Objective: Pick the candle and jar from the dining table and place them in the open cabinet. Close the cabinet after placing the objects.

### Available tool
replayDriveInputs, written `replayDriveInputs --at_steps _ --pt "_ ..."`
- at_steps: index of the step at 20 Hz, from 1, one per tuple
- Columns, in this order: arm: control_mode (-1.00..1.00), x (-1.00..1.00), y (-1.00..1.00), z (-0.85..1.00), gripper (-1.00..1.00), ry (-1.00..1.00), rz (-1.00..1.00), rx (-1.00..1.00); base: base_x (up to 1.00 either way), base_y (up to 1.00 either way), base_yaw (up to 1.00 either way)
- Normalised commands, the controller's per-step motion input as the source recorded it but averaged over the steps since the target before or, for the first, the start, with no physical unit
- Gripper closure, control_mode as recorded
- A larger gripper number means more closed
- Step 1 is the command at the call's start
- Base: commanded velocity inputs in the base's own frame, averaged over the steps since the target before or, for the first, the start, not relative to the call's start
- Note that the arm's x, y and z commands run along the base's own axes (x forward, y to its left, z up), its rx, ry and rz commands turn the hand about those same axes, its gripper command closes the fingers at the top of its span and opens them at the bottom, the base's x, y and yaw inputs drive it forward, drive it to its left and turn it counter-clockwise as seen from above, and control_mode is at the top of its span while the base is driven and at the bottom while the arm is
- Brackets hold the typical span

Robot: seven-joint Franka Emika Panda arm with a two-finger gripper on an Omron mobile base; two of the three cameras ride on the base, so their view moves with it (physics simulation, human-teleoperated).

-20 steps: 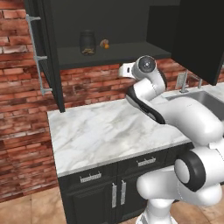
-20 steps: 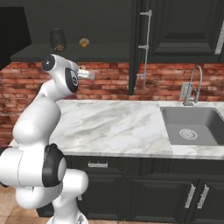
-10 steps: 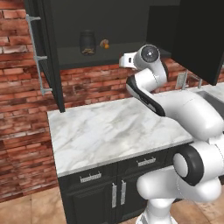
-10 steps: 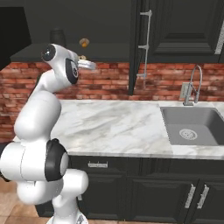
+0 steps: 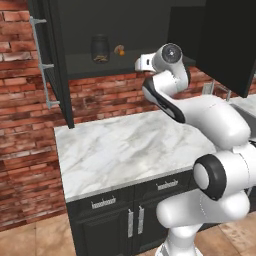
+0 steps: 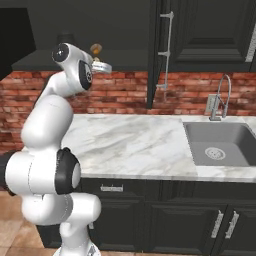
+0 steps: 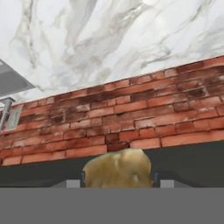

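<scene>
Two base views show jar [image 5: 100, 48] on cabinet shelf [image 5: 95, 68], hand view shows end effector [image 7: 117, 183] near candle [image 7: 117, 168].

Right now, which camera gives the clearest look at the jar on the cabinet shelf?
The left base view: the jar stands whole and unblocked on the shelf of the cabinet, with the candle to its right. In the right base view the jar is a dim dark shape partly behind the arm.
</scene>
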Motion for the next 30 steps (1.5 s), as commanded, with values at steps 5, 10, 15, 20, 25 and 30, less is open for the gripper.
replayDriveInputs --at_steps 5,10,15,20,25,30 --pt "-1.00 0.31 -0.07 0.00 1.00 0.00 0.04 0.00 0.00 0.00 0.00" --pt "-1.00 0.37 -0.08 0.00 1.00 0.00 0.04 0.00 0.00 0.00 0.00" --pt "-1.00 0.46 -0.08 0.00 1.00 0.00 0.04 0.00 0.00 0.00 0.00" --pt "-1.00 0.59 -0.08 0.00 1.00 0.00 0.04 0.00 0.00 0.00 0.00" --pt "-1.00 0.68 -0.07 -0.05 1.00 0.00 0.04 0.00 0.00 0.00 0.00" --pt "-1.00 0.58 -0.03 -0.20 1.00 0.00 0.04 0.00 0.00 0.00 0.00"
